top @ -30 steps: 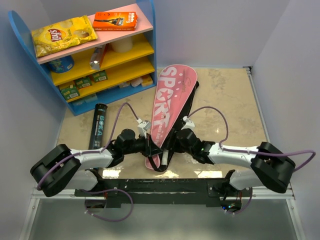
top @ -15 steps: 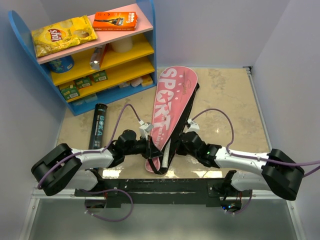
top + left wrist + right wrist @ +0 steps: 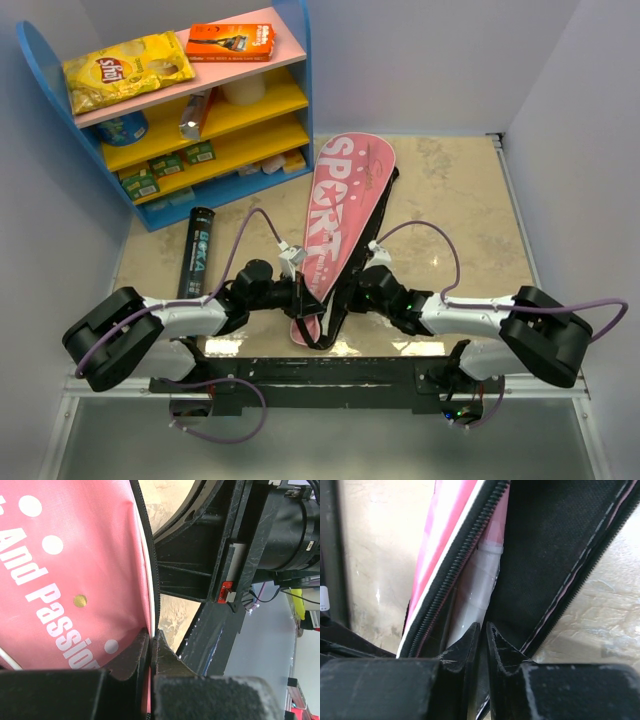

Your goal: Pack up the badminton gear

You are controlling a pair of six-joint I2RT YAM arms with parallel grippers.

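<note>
The pink "SPORT" racket cover [image 3: 335,205] lies lengthwise on the table, its narrow end towards me. My left gripper [image 3: 303,300] is shut on the pink zip edge [image 3: 142,580] at that end, pinching it [image 3: 151,639]. My right gripper [image 3: 352,293] is inside the open cover beside the handle, its jaws [image 3: 482,630] nearly together with nothing between them. The racket's pale handle [image 3: 480,585] shows inside the open cover. The long black tube [image 3: 197,252] lies on the table behind my left arm.
A blue shelf unit [image 3: 40,70] stands at the back left, with a yellow chip bag [image 3: 125,70] and an orange box [image 3: 230,42] on top. White walls close in the table on the left, the back and the right.
My right arm drew back to the right, then came in again to the handle inside the open cover, its jaws closing. The cover's wide end settled slightly left. The left gripper kept its hold.
</note>
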